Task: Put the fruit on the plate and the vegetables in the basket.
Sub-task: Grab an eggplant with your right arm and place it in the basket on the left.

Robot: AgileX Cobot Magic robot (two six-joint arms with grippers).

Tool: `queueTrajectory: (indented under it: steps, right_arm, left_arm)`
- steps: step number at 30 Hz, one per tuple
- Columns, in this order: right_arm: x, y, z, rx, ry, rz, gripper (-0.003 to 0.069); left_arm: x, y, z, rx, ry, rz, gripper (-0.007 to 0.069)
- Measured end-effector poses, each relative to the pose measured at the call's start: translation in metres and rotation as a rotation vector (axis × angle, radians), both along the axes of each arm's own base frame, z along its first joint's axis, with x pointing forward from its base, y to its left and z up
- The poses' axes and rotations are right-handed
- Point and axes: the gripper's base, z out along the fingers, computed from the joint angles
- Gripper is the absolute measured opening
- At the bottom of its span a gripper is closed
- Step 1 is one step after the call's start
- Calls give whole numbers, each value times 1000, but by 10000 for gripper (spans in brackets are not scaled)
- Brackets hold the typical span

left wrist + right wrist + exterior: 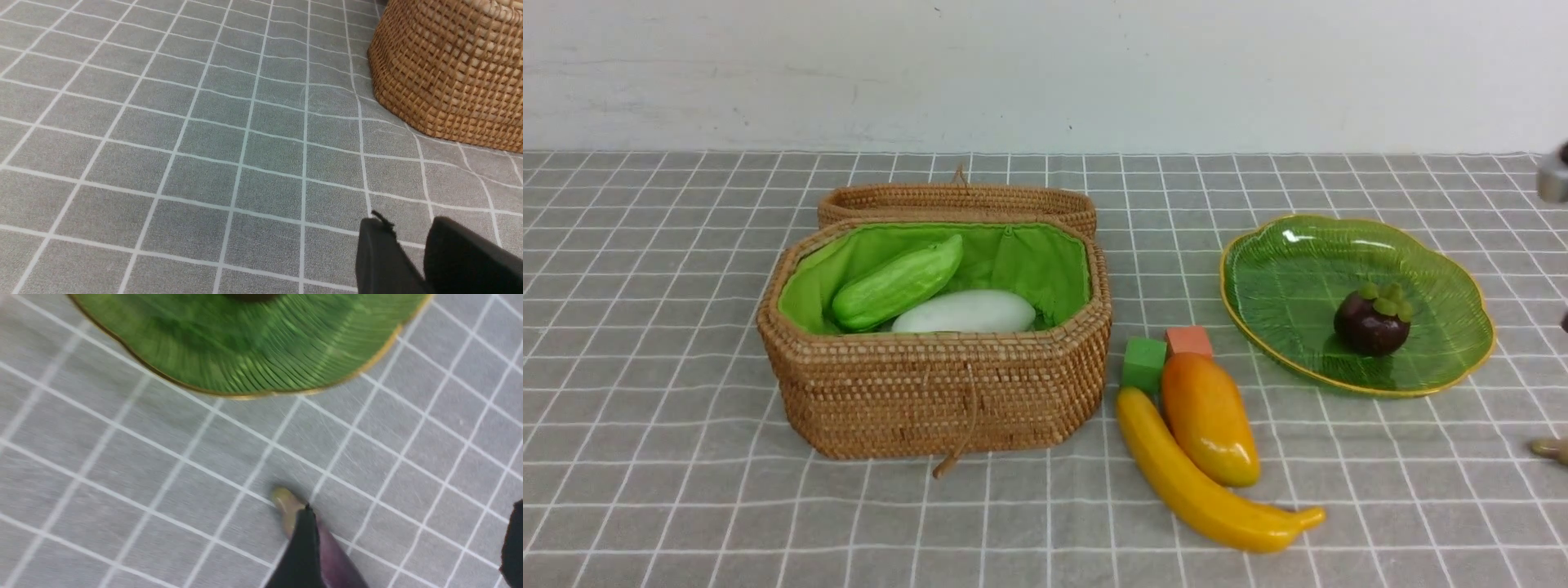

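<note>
Mangosteen (1372, 325) on plate (1282, 278), eggplant (337, 565) on counter (645, 367)
Right gripper (410, 506) jaws wide apart, one above eggplant; left gripper (408, 222) jaws: cannot tell

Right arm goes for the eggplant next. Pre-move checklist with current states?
1. Basket open: ok, lid lies behind it.
2. Room inside: ok, lining shows beside the cucumber and radish.
3. Right gripper open: ok.
4. Eggplant centred between the fingers: not ok, it lies below one finger.
5. Left gripper clear of the basket: ok, over bare cloth.
6. Right wrist view sharp: not ok, blurred.
</note>
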Motion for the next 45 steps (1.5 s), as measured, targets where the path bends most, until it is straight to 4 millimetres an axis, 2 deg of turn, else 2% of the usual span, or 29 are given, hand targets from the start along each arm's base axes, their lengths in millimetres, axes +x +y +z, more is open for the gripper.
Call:
queueTrajectory:
  steps: [1, 2, 6, 11, 14, 16, 19, 22, 25, 27, 30, 31, 32, 33, 35, 36, 38, 41, 42, 43, 45]
  right_arm:
    - [-1, -4, -4, -1, 10, -5, 600]
    - [-3, -17, -22, -24, 50, 23, 591]
    - [-6, -40, -58, -29, 163, 69, 580]
    - [-12, -76, -103, 1, 295, 33, 574]
    - [-13, -84, -125, 13, 358, 29, 543]
    - [-12, -84, -128, 24, 374, 29, 496]
    - [-12, -83, -128, 41, 379, 25, 394]
    - [-10, -83, -127, 55, 378, 17, 396]
    - [1, -84, -117, 94, 323, -34, 398]
    - [16, -81, -90, 174, 191, -106, 398]
    - [35, -65, -31, 318, -48, -140, 398]
    - [44, -49, 1, 396, -158, -115, 398]
    - [46, -44, 6, 429, -180, -110, 398]
    - [53, -18, 40, 530, -287, -48, 398]
    - [61, 25, 72, 663, -374, 59, 398]
    - [64, 58, 90, 785, -420, 130, 398]
    - [66, 121, 107, 949, -451, 252, 398]
    - [67, 198, 104, 1046, -472, 388, 398]
    - [66, 208, 104, 1049, -473, 403, 398]
    - [65, 248, 93, 1046, -484, 474, 398]
    - [64, 289, 74, 1000, -503, 533, 398]
  left_arm:
    - [0, 0, 0, 0, 0, 0, 173]
    - [0, 0, 0, 0, 0, 0, 175]
    - [0, 0, 0, 0, 0, 0, 179]
    - [0, 0, 0, 0, 0, 0, 185]
    - [0, 0, 0, 0, 0, 0, 186]
    - [0, 0, 0, 0, 0, 0, 186]
    - [0, 0, 0, 0, 0, 0, 186]
    - [0, 0, 0, 0, 0, 0, 186]
    - [0, 0, 0, 0, 0, 0, 189]
    - [0, 0, 0, 0, 0, 0, 193]
    - [0, 0, 0, 0, 0, 0, 197]
    - [0, 0, 0, 0, 0, 0, 197]
    - [0, 0, 0, 0, 0, 0, 198]
    - [0, 0, 0, 0, 0, 0, 200]
    - [0, 0, 0, 0, 0, 0, 202]
    - [0, 0, 0, 0, 0, 0, 203]
    - [0, 0, 0, 0, 0, 0, 204]
    - [0, 0, 0, 0, 0, 0, 205]
    - [0, 0, 0, 0, 0, 0, 206]
    - [0, 0, 0, 0, 0, 0, 207]
    - [0, 0, 0, 0, 0, 0, 209]
